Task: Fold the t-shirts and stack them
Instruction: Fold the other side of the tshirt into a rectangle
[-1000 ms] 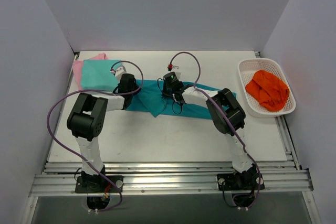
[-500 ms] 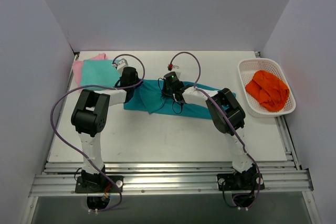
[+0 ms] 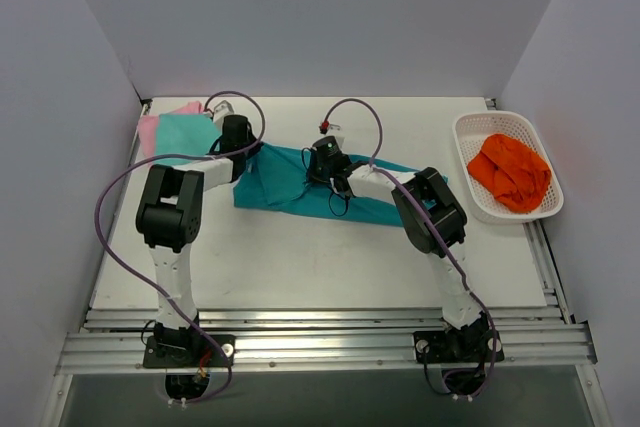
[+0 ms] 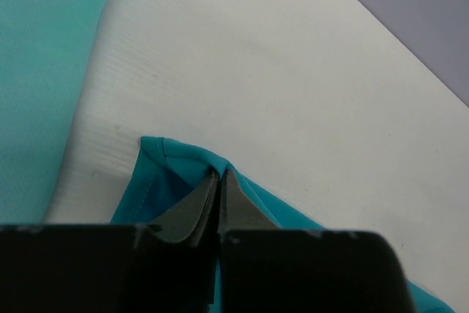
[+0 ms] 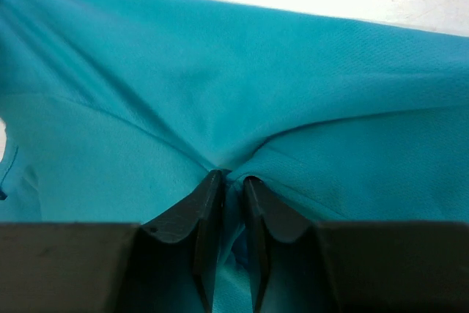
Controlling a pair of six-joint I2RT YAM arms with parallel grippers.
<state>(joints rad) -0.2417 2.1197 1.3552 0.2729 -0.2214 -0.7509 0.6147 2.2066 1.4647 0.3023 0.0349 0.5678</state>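
1. I see my left gripper (image 4: 218, 185) clamped on the teal tee's (image 3: 285, 187) far-left corner
2. My right gripper (image 5: 227, 181) pinches a fold mid-tee
3. The teal tee lies across the bench (image 3: 300, 267) middle; aqua tee (image 3: 185, 134) sits at the far-left corner

Deep teal cloth t-shirt (image 3: 285, 187) lies mid white table (image 3: 320, 257). To its left, aqua-mint cloth tee (image 3: 185, 134) on pink cloth tee (image 3: 148, 135). Far right, white plastic basket (image 3: 505, 215) holds crumpled orange cloth (image 3: 510, 172).

Aqua tee (image 3: 186, 135) hides most of pink tee (image 3: 147, 135).
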